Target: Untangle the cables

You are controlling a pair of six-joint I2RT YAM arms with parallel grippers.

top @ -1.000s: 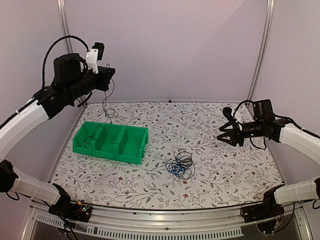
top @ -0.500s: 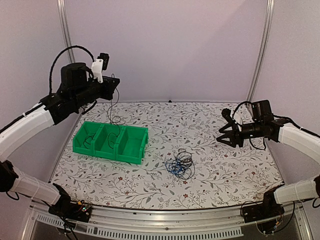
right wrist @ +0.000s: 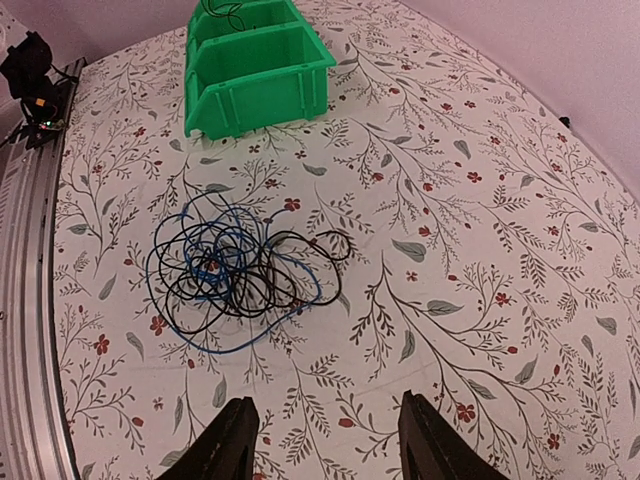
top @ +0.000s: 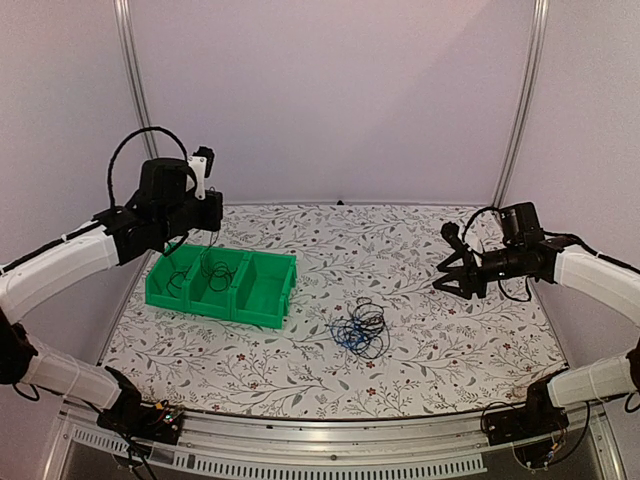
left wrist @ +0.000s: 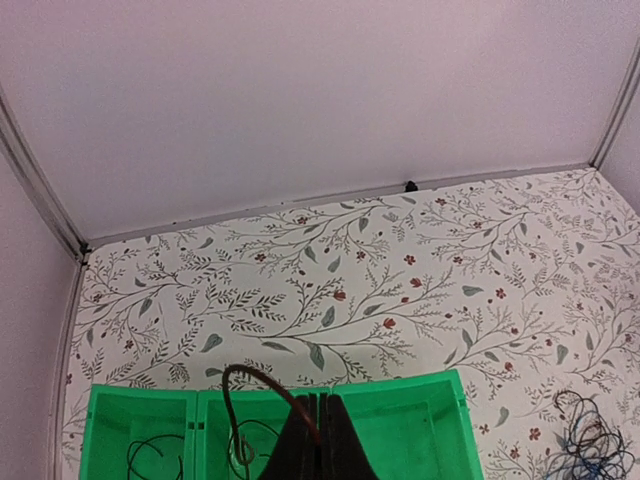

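Left fingers (left wrist: 310, 432) lowered black cable (left wrist: 247, 367) into green bin (left wrist: 412, 420).

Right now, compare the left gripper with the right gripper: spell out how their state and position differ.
The left gripper is shut, pinching a thin dark cable; the right gripper is open and holds nothing. The left gripper hangs above the green bin, its cable trailing down into it, while the right gripper is over the table, right of the blue-and-black tangle. Shared: both are in the air, and neither touches the tangle.
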